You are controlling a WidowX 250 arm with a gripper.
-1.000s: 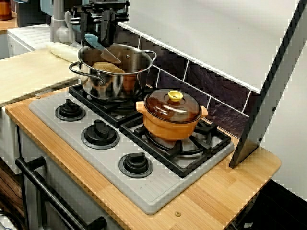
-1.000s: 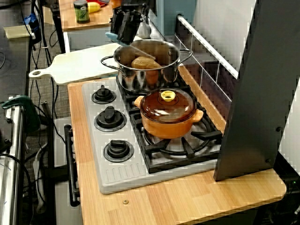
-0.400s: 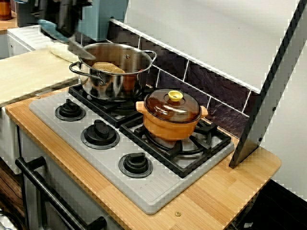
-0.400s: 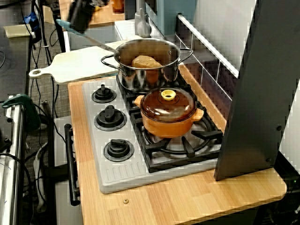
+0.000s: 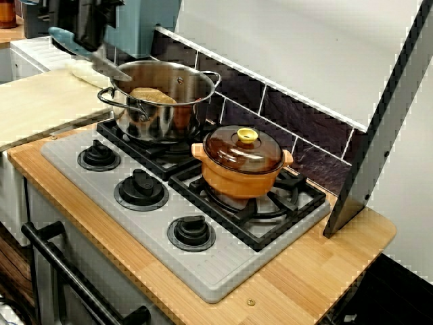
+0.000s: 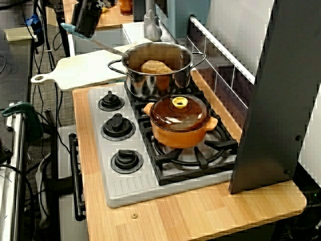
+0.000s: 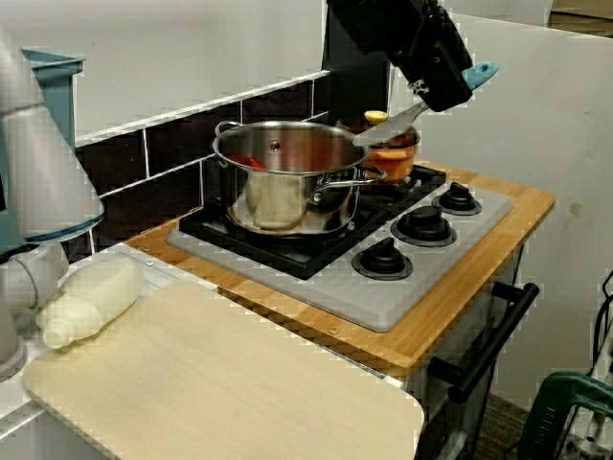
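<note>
Dark tiled backsplash [image 5: 291,112], white wall [image 5: 284,47] — pale wooden counter [image 5: 318,271] beneath

text: none legible | views: all three | stove knobs [image 5: 141,187]: markings unreadable (too small)

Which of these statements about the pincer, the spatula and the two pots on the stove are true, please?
1. The pincer grips a spatula with a blue handle. True.
2. The steel pot is empty. False: a brown, loaf-like lump lies inside it.
3. The orange pot has its lid on. True.
4. The spatula rests inside the orange pot. False: it is held in the air, its blade by the steel pot's rim.
</note>
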